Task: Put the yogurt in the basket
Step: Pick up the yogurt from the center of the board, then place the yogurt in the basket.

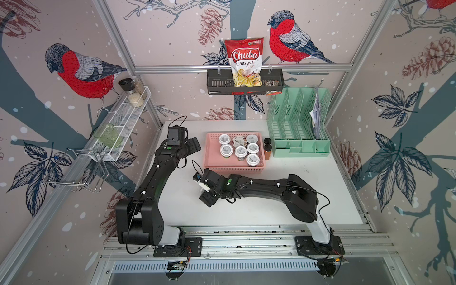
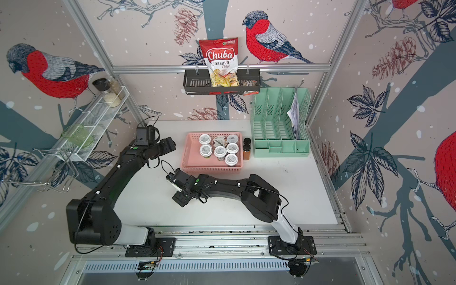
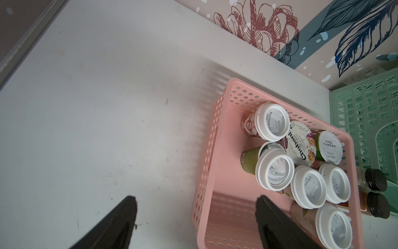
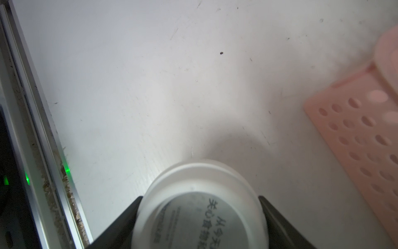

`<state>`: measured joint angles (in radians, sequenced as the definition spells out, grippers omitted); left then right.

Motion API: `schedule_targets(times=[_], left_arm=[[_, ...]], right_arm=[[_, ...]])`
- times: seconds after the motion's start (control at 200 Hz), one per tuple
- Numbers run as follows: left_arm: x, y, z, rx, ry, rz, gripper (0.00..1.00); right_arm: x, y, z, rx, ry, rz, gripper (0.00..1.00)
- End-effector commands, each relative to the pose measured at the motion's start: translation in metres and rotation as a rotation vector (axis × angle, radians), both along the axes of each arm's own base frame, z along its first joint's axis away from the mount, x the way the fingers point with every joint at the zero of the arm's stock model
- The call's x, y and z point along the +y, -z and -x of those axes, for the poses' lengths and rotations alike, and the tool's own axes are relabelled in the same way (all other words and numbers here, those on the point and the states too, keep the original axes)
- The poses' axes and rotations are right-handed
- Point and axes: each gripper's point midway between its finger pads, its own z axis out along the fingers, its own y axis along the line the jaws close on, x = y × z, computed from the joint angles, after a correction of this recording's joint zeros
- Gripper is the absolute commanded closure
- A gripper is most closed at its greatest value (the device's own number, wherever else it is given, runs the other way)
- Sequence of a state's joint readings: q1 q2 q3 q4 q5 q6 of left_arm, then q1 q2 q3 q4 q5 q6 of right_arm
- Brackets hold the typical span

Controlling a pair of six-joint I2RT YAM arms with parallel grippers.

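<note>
Now last yogurt cup (image 4: 200, 189) on worktop (image 1: 296, 187) just beside pink basket (image 1: 234, 170) corner; right gripper (image 4: 199, 215) jaws pressed on both lid sides, prob for lift-over; seven cups (image 1: 240, 150) already inside, bunched at one end, room left; left gripper (image 3: 196, 201) jaws apart, empty, out of way

seven yogurt cups (image 1: 240, 151): clustered in pink basket (image 1: 212, 160) | eighth cup (image 4: 200, 207): outside, near basket's front wall
</note>
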<state>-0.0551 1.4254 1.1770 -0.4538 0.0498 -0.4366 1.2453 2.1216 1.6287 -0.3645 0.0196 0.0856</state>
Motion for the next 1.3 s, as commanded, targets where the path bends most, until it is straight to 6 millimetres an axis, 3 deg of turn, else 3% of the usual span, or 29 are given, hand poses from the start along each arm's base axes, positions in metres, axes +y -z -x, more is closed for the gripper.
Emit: schedule_targets(times=[0.0,0.32,0.81,1.0,1.296], left_arm=[[0.003,-0.009,-0.005,-0.038,-0.001,-0.006,0.10],[0.006,-0.007,-0.006,-0.031,-0.012,0.001,0.11],[0.017,-0.010,-0.006,-0.043,-0.035,0.004,0.10],[0.019,-0.007,-0.007,-0.037,-0.037,0.011,0.10],[0.020,-0.006,-0.008,-0.034,-0.040,0.007,0.10]], right_arm=[[-0.001,-0.013,-0.005,-0.008,0.020,-0.007,0.20],[-0.009,-0.049,-0.026,0.016,0.057,-0.021,0.20],[-0.029,-0.103,-0.097,0.002,0.184,-0.108,0.21],[-0.038,-0.103,-0.126,-0.008,0.227,-0.102,0.20],[-0.024,-0.094,-0.163,-0.005,0.254,-0.123,0.20]])
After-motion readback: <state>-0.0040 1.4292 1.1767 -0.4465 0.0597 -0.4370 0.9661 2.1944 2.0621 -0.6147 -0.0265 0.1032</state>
